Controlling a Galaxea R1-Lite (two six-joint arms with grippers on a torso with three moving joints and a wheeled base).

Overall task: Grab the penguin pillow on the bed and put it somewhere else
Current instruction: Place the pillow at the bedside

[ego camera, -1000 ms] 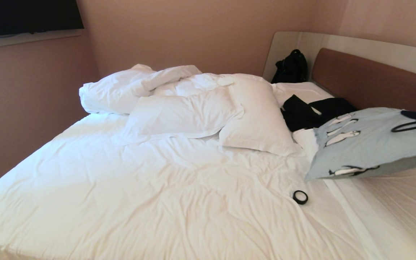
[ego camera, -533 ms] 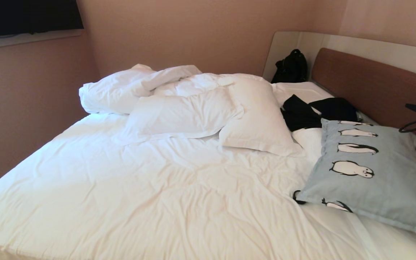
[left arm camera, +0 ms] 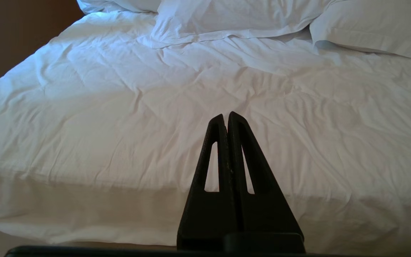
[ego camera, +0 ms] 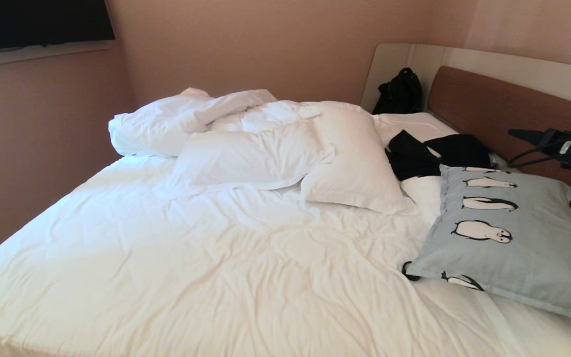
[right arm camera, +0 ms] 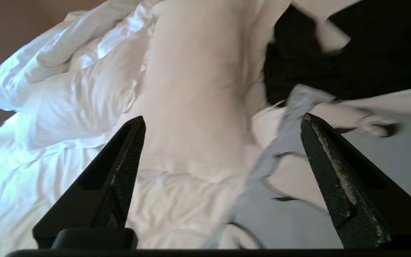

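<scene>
The penguin pillow [ego camera: 508,238] lies flat on the bed [ego camera: 216,267] near the wooden headboard [ego camera: 503,109], its lower corner covering part of a black ring [ego camera: 407,270]. The right hand [ego camera: 518,136] hovers above it, fingers [right arm camera: 127,167] spread apart and empty. The left hand [left arm camera: 226,116], fingers pressed together, hangs over the near bed edge.

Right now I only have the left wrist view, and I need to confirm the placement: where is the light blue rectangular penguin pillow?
Observer: The light blue rectangular penguin pillow lies flat on the white-sheeted bed, near the brown wooden headboard.
Operator: Is anything gripping it?
Observer: No. The right pincer hangs open and empty above the pillow's far end.
Operator: Anything else touching it?
Observer: A small black ring peeks out from under its near corner.
</scene>
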